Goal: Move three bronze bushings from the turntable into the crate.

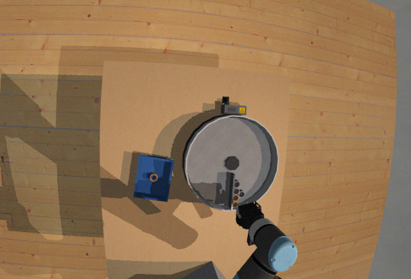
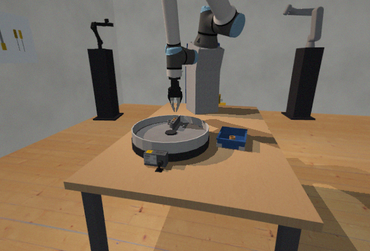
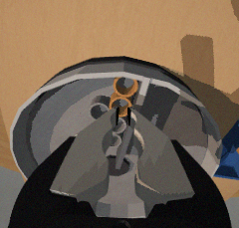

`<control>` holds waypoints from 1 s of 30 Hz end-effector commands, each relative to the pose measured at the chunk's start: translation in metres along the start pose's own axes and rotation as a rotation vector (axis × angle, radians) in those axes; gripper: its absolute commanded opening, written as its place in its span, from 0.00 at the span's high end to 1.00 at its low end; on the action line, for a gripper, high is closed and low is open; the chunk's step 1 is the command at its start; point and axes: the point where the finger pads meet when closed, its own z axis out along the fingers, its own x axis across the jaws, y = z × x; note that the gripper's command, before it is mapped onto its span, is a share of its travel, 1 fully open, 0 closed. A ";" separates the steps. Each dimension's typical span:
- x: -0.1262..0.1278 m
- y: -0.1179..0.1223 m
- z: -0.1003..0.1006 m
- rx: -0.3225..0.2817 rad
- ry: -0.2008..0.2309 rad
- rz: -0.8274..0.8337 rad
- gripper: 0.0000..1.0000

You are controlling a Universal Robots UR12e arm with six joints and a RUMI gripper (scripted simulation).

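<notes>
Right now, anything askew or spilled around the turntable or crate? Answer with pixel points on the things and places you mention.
Nothing stands out. The turntable [image 1: 189,156] [image 2: 170,146] and crate [image 1: 136,177] [image 2: 231,144] sit level, the bronze bushing [image 1: 153,180] [image 2: 232,137] in the crate is upright, and no bushings show on the tabletop.

the turntable [image 1: 205,143] [image 2: 170,146] [image 3: 37,138] has a smooth, matt grey floor, like dull metal or plastic. at its six o'clock in the top view, two bushings [image 1: 236,197] [image 3: 125,86] look bronze-coloured and metallic; the others [image 1: 236,191] [image 3: 100,110] look dull grey metal. at nine o'clock, the crate [image 1: 136,182] [image 2: 231,143] [image 3: 229,168] resembles smooth blue plastic. the floor [image 1: 149,13] [image 2: 44,212] is knotty wood planking.
</notes>
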 end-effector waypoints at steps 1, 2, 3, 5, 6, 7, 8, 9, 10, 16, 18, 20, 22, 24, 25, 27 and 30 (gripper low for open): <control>-0.007 -0.003 0.000 -0.001 0.000 -0.004 0.95; -0.007 -0.004 0.000 -0.001 0.000 -0.005 0.95; -0.008 -0.004 0.000 -0.001 0.000 -0.005 0.95; -0.008 -0.004 0.000 -0.001 0.000 -0.005 0.95; -0.008 -0.004 0.000 -0.001 0.000 -0.005 0.95; -0.009 -0.004 0.000 -0.001 0.000 -0.005 0.95; -0.009 -0.005 0.000 -0.001 0.000 -0.005 0.95; -0.009 -0.005 0.000 -0.001 0.000 -0.006 0.95; -0.009 -0.005 0.000 -0.001 0.000 -0.006 0.95; -0.009 -0.005 0.000 -0.001 0.000 -0.006 0.95; -0.009 -0.005 0.000 -0.001 0.000 -0.006 0.95; -0.009 -0.005 0.000 -0.001 0.000 -0.006 0.95; -0.009 -0.005 0.000 -0.001 0.000 -0.006 0.95; -0.009 -0.005 0.000 -0.001 0.000 -0.006 0.95; -0.009 -0.005 0.000 -0.001 0.000 -0.006 0.95; -0.009 -0.005 0.000 -0.001 0.000 -0.006 0.95; -0.009 -0.005 0.000 -0.001 0.000 -0.006 0.95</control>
